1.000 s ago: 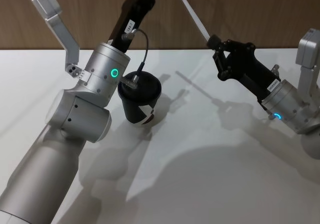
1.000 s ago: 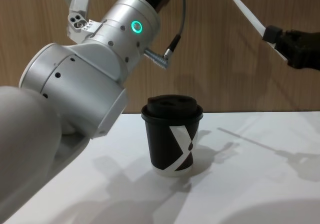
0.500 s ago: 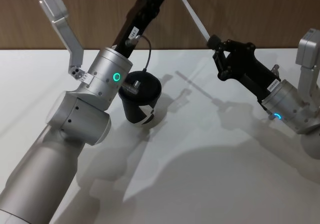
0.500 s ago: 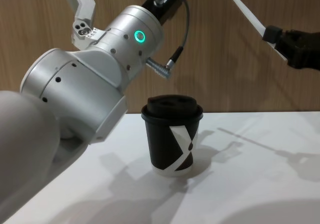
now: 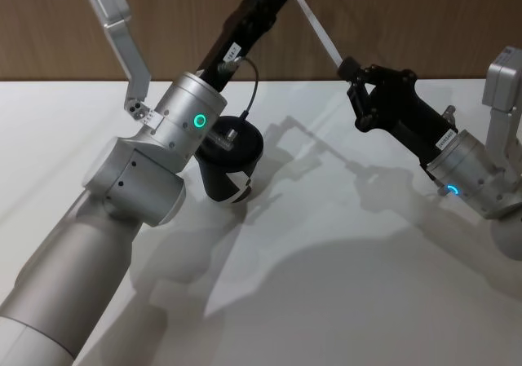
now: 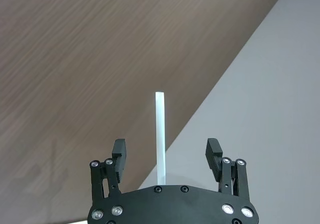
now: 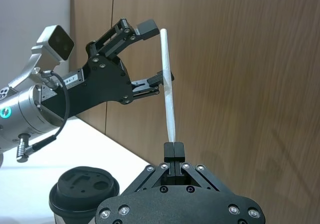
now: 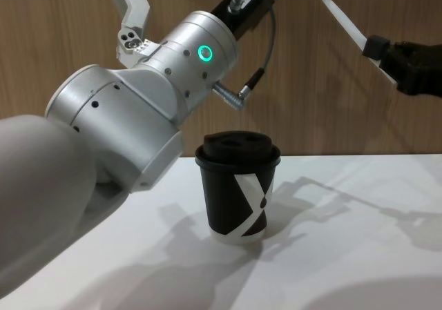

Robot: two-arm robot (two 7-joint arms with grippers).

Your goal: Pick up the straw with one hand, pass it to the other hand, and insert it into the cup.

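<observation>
The white straw [image 5: 318, 30] is slanting in mid-air between both grippers.
The right gripper [image 5: 348, 66] is clamping its lower end; the left gripper [image 6: 166, 146] is straddling its upper end, fingers spread wide on either side. The lidded black paper cup [image 8: 239, 192] is standing upright on the white table [image 5: 367, 260], beneath the left arm.

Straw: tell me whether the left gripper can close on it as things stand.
Probably yes. The left gripper is open with the straw between its fingers and nothing else in the gap. The right gripper grips the straw's other end, apart from the left.
</observation>
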